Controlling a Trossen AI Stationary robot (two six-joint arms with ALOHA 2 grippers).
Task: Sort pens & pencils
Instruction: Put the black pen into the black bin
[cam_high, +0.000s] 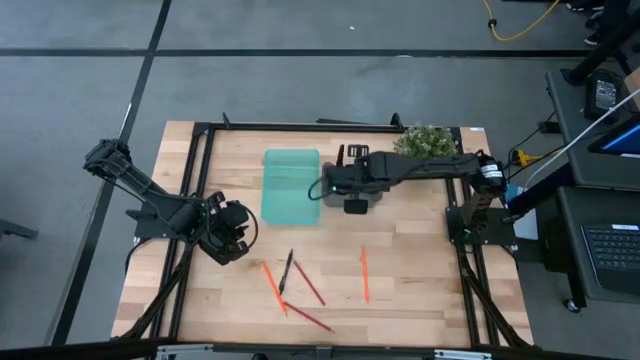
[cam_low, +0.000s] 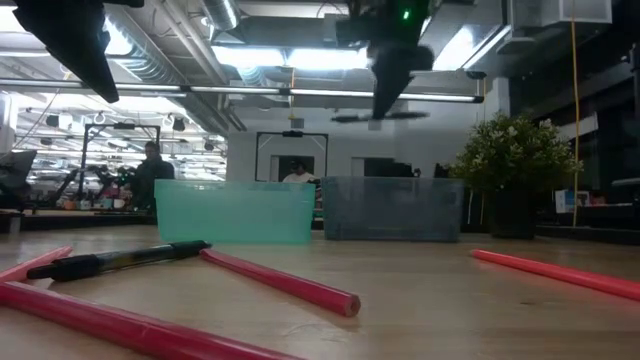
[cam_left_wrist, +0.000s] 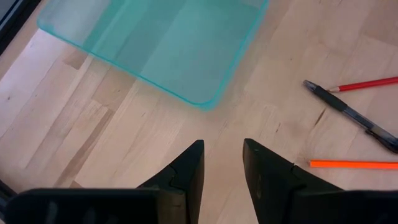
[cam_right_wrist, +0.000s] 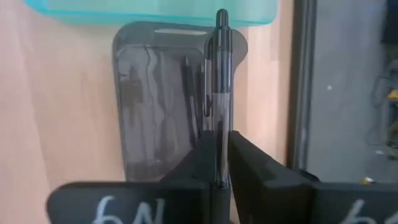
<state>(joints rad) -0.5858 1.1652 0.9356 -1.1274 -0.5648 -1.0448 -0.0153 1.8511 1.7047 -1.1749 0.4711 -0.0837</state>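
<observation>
My right gripper (cam_high: 325, 188) hangs above the grey bin (cam_right_wrist: 155, 106), shut on a black pen (cam_right_wrist: 221, 74). Two more pens (cam_right_wrist: 189, 93) lie inside that bin. The teal bin (cam_high: 290, 187) stands just left of it. On the near half of the table lie one black pen (cam_high: 287, 272), two orange pencils (cam_high: 272, 285) (cam_high: 365, 275) and two red pencils (cam_high: 309, 283) (cam_high: 308, 318). My left gripper (cam_left_wrist: 222, 146) waits open over bare wood at the left, near the teal bin's corner, with nothing between its fingers. My right gripper pinches the pen's clear barrel (cam_right_wrist: 221, 146) between its two fingers. The pen lies along the fingers and its black clip end (cam_right_wrist: 221, 25) sticks out well beyond the fingertips. The fingers slant down from the table's right. The pen is lifted clear, over the grey bin.
A potted plant (cam_high: 428, 140) stands at the table's far right corner. A black frame (cam_high: 200, 150) runs along the table's edges. Bare wood lies between the bins and the loose pencils. People show in the room behind (cam_low: 150, 165).
</observation>
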